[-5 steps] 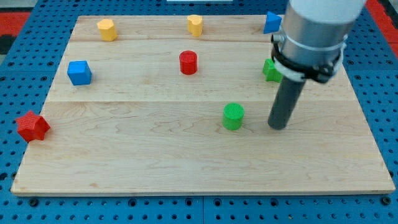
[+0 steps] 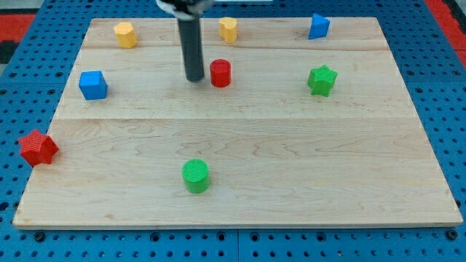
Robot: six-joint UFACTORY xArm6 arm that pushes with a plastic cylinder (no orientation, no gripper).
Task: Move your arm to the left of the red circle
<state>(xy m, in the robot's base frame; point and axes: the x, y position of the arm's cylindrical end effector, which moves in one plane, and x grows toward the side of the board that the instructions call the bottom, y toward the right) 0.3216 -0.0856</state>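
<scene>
The red circle (image 2: 220,73) is a short red cylinder standing on the wooden board (image 2: 240,182), in its upper middle. My tip (image 2: 194,78) is the lower end of the dark rod and rests on the board just to the view's left of the red circle, with a small gap between them. The rod rises to the view's top edge.
A green cylinder (image 2: 196,176) sits at lower centre, a green star (image 2: 321,80) at right, a blue cube (image 2: 93,84) at left, a red star (image 2: 38,148) on the left edge. Two yellow blocks (image 2: 125,34) (image 2: 228,29) and a blue block (image 2: 318,26) line the top.
The rod has moved from the right side of the board to just left of the red circle. The green cylinder now lies lower and further left than before.
</scene>
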